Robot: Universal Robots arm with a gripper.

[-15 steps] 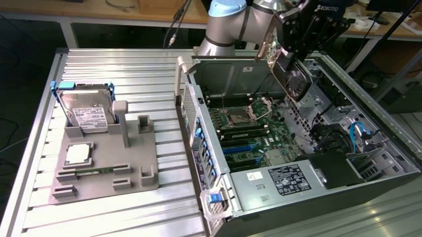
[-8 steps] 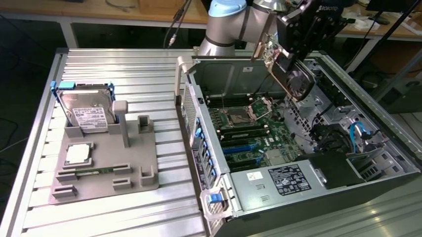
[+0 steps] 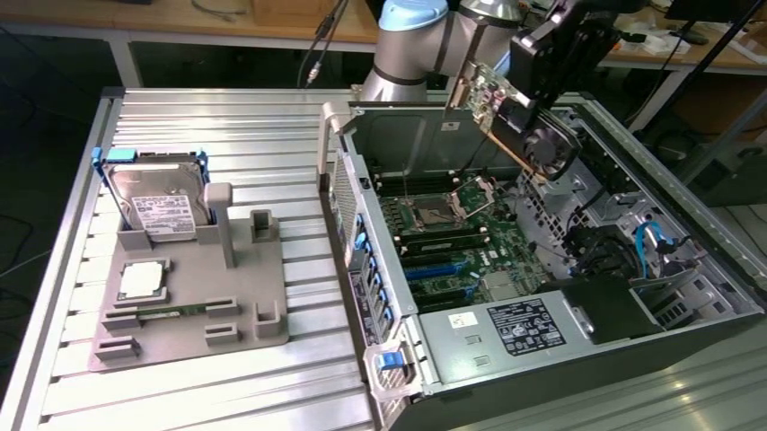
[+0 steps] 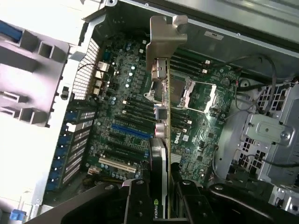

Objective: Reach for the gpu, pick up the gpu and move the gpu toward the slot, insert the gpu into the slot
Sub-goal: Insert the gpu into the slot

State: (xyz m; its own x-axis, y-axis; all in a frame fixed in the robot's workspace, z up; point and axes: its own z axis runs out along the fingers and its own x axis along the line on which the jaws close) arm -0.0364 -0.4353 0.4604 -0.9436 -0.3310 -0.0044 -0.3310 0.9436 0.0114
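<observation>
Hanging in the exterior view's upper right, the gpu (image 3: 509, 112) is clamped edge-on between the gripper's (image 4: 161, 193) fingers, above the motherboard (image 3: 462, 238). Its long axis slopes down to the right, silver bracket end at upper left.

Exterior view: raised station off the arm, facing obliquely down at middle distance; table (image 3: 240, 126) at 9 o'clock, open computer case (image 3: 408, 135) at 3 o'clock. Wrist view: close, facing down along the edge-on gpu (image 4: 161, 93). Shared: motherboard (image 3: 455, 242).
</observation>
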